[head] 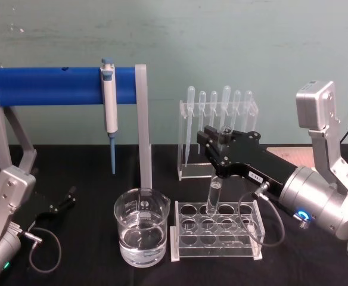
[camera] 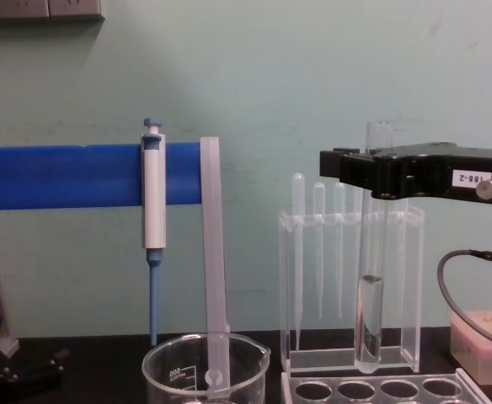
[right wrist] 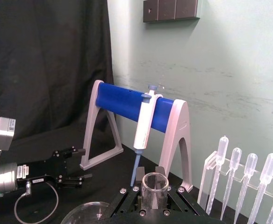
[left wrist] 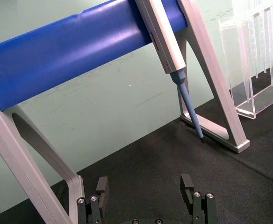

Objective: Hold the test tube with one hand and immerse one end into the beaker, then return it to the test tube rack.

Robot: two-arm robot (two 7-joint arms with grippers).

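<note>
The right gripper (head: 220, 138), flat and black on a silver wrist, reaches in from 3 o'clock over the black table (head: 90, 250). Its jaws pinch the wide clear glass test tube (head: 214, 190) close under its open rim. The test tube hangs upright, with clear liquid in its lower part, over the back row of the clear plastic rack (head: 217, 254) with round holes. From the chest camera its round bottom looks to sit just above the rack's top plate, though whether it has entered a hole is hard to say.

The squat clear glass beaker (head: 141, 229), part-filled with clear liquid, stands just beside the rack at its 9 o'clock, apart from the test tube. At the rack's 12 o'clock a clear stand (head: 189, 170) holds thin bulb-topped plastic pipettes (head: 226, 101). At 10 o'clock a white-and-blue pipettor (head: 109, 89) hangs from a blue bar (head: 49, 85) on grey legs.

The left gripper (head: 67, 199) rests low at the table's 9 o'clock edge, its jaws spread wide apart.
</note>
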